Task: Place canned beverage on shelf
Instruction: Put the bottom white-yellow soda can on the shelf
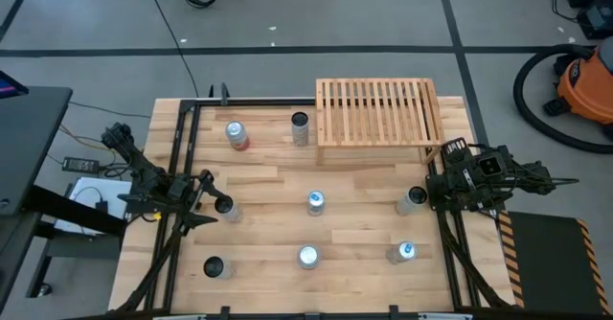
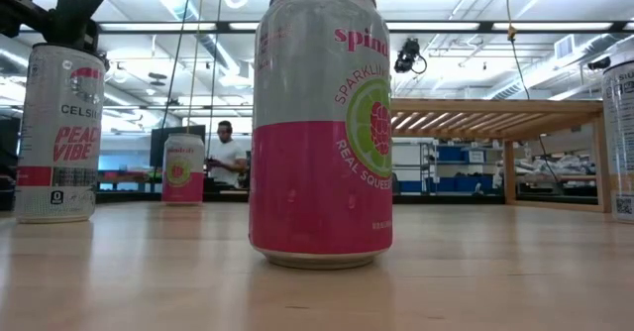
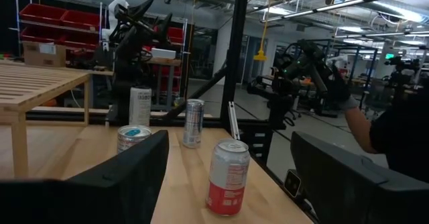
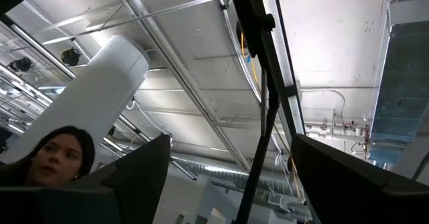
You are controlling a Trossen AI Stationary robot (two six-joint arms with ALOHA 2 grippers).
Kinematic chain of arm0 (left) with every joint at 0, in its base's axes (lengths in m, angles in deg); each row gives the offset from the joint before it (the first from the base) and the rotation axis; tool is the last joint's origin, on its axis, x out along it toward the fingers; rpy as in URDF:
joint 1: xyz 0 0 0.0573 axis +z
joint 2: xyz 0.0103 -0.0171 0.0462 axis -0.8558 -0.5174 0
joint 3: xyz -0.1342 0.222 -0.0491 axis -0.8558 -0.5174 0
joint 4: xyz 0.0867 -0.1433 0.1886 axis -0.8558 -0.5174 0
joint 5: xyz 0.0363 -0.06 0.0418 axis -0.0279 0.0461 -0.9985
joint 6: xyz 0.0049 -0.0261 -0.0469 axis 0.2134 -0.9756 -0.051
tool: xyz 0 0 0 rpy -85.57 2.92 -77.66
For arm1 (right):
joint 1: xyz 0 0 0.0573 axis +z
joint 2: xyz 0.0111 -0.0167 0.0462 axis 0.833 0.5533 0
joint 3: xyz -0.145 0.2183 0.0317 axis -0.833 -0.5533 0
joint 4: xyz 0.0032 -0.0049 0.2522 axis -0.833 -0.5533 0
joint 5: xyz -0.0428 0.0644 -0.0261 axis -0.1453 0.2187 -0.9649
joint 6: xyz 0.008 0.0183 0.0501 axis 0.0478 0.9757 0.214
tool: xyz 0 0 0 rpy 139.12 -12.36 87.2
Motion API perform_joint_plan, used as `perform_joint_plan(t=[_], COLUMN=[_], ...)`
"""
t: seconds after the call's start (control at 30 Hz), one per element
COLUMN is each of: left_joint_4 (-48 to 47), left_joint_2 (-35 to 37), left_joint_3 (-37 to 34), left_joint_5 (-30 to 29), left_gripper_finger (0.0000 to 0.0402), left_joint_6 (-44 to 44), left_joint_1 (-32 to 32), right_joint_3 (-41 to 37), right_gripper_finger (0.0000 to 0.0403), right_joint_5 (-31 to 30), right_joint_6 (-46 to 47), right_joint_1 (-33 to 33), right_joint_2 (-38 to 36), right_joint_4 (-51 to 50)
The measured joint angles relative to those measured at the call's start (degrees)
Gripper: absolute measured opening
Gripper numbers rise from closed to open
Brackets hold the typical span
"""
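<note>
The shelf (image 1: 378,114), a light-wood slatted rack, stands on its legs at the table's far edge, right of the middle; no can shows on it. Several cans stand upright on the table, among them a white-and-red one (image 3: 228,177) just in front of my left gripper (image 1: 204,195). That gripper is open at the table's left side, pointing roughly level, and the can stands beyond its fingertips, untouched. My right gripper (image 1: 465,178) waits at the table's right side, open, tilted up at the ceiling (image 4: 231,140) with nothing between its fingers.
A pink-and-silver can (image 2: 322,123) stands near the table's front middle, another (image 1: 403,253) at the front right, one (image 1: 413,199) beside my right arm, and two (image 1: 237,135) (image 1: 301,126) left of the shelf. A person's head (image 4: 57,153) shows in the right wrist view.
</note>
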Motion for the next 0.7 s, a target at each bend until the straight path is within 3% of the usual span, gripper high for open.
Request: perform_joint_plan(t=[0.7], left_joint_4=[0.0], left_joint_2=[0.0], left_joint_3=[0.0], left_joint_5=[0.0], left_gripper_finger=[0.0316], left_joint_6=[-0.7], left_joint_1=[0.0], right_joint_3=[0.0], right_gripper_finger=[0.0321], right_joint_5=[-0.3], right_joint_6=[-1.1], right_joint_1=[0.0], right_joint_2=[0.0], right_joint_4=[-3.0])
